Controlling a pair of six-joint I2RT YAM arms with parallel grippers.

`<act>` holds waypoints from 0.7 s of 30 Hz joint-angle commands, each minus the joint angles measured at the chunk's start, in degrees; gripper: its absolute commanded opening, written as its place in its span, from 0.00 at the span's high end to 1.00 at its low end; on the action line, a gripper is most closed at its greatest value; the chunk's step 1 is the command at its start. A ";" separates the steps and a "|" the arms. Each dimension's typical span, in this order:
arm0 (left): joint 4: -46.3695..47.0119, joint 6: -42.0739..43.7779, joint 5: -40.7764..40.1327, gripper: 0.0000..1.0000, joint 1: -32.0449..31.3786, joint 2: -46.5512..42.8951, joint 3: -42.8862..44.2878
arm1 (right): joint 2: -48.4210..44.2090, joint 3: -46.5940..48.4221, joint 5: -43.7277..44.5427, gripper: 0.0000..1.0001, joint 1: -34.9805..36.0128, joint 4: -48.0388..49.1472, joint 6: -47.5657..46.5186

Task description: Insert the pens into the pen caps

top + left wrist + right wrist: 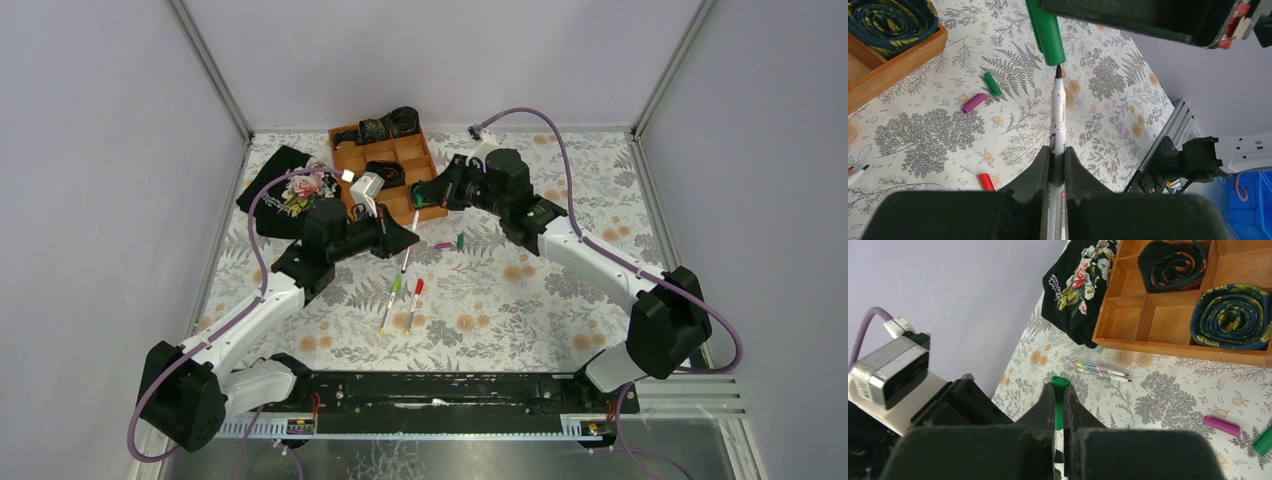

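My left gripper (1057, 152) is shut on a white pen (1058, 115) whose dark tip points away from it. My right gripper (1060, 395) is shut on a green pen cap (1060, 382). In the left wrist view this cap (1047, 35) hangs just above the pen's tip, open end about touching it. In the top view both grippers meet by the tray's front, left (408, 238) and right (425, 197). A magenta cap (443, 245) and a dark green cap (460, 241) lie loose on the cloth. Two capped pens (390, 303) (413, 305) lie nearer the bases.
A wooden tray (428, 150) with rolled ties stands at the back. A black floral cloth (295, 180) lies to its left. A red cap (986, 181) lies below my left gripper. Two more pens (1103, 371) lie in front of the tray.
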 commanded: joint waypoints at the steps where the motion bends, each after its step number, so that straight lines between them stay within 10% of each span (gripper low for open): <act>1: 3.98 -0.01 0.27 1.00 -0.16 -0.54 -0.59 | -1.69 -0.94 -1.64 1.00 0.23 3.06 0.03; 21: 4.12 -0.28 -0.34 1.00 -0.16 -1.05 -0.70 | -4.60 -7.82 -2.64 1.00 0.87 7.37 4.08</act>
